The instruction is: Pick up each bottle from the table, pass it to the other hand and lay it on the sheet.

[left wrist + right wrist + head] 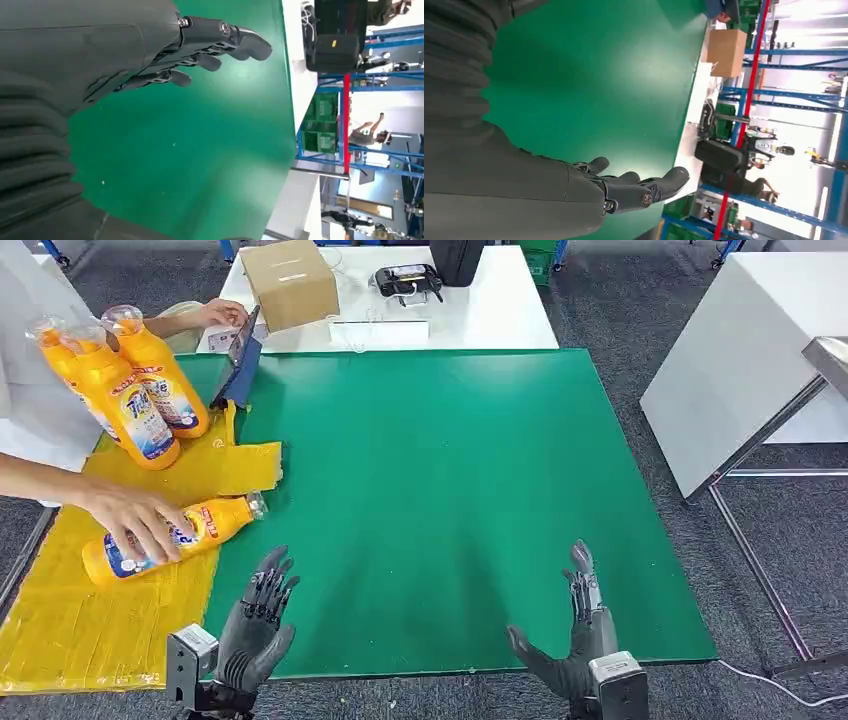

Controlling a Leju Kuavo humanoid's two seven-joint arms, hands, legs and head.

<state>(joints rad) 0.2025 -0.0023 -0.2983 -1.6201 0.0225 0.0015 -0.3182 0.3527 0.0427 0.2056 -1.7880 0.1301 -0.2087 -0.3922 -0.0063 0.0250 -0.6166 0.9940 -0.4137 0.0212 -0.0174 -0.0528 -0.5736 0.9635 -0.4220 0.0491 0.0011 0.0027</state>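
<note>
Green tabletop [450, 490] under my empty spread fingers [270, 585], yellow sheet [90, 610] leftward, a person's hand [130, 515] on a lying bottle [205, 525], cardboard box [290, 282] beyond

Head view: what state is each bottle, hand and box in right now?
Lying bottle: on its side on the yellow sheet, under a person's hand.
Three bottles: standing upright on the yellow sheet.
Left hand: open, empty.
Right hand: open, empty.
Cardboard box: closed, on white table.

A warehouse-like lab: blue metal racking [774, 100] with green crates [320, 122], white worktables [480, 310], grey carpet.
</note>
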